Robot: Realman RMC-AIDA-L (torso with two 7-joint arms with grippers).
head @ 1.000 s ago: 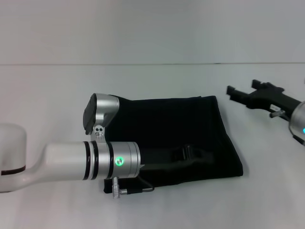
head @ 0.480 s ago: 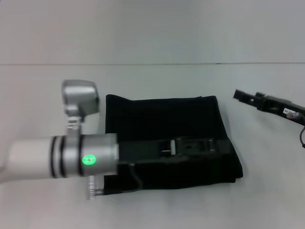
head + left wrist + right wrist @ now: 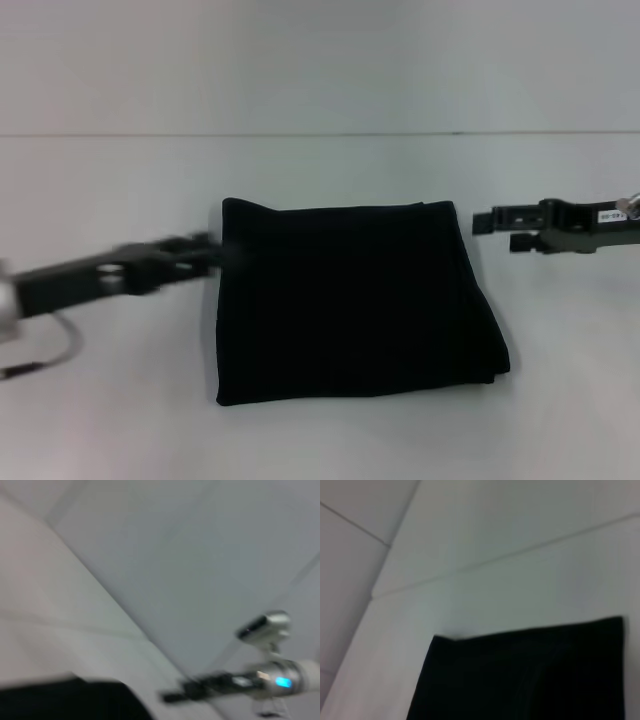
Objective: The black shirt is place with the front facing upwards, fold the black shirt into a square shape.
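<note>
Plain white table under even light, pale wall behind, thin seam where they meet

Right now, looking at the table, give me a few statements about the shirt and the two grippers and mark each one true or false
1. The black shirt lies folded into a rough square on the table. True.
2. The left gripper rests on the middle of the shirt. False: it is at the shirt's left edge, near the far corner.
3. The right gripper is off the cloth, to the shirt's right. True.
4. The FREE! chest print faces up. False: only plain black cloth shows.
5. The right gripper holds a sleeve. False: nothing hangs from it and it stands apart from the shirt.
</note>
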